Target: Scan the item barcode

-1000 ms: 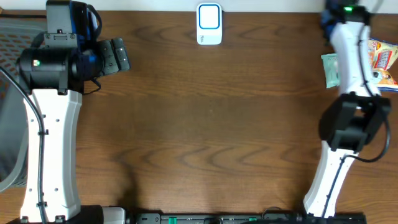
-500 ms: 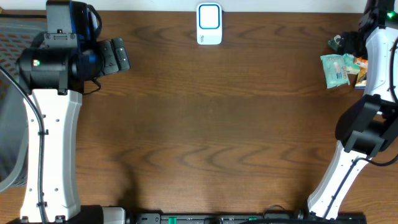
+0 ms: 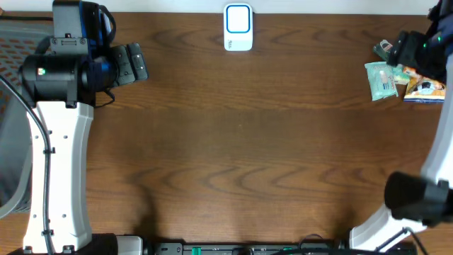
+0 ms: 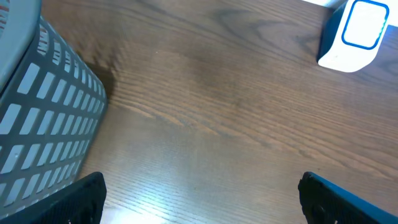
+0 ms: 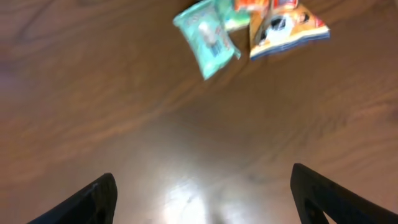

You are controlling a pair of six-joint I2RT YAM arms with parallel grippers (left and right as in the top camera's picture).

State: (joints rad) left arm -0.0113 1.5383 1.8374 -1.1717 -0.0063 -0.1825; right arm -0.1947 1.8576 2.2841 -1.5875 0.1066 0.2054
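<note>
basket (image 4: 43,118): grey mesh, left edge of the table (image 3: 241,142); interior hidden from both views, can't tell what's in it
items: green packet (image 5: 205,37) and orange packet (image 5: 286,28), touching, loose on the wood at far right, in no container; print too blurred to read
scanner (image 3: 238,27): white and blue, far centre, well apart from the packets
left gripper (image 4: 202,202): jaws spread wide, holding nothing, over bare wood just right of the basket
right gripper (image 5: 202,199): jaws wide apart, empty; packets lie ahead of the fingertips, no contact
</note>
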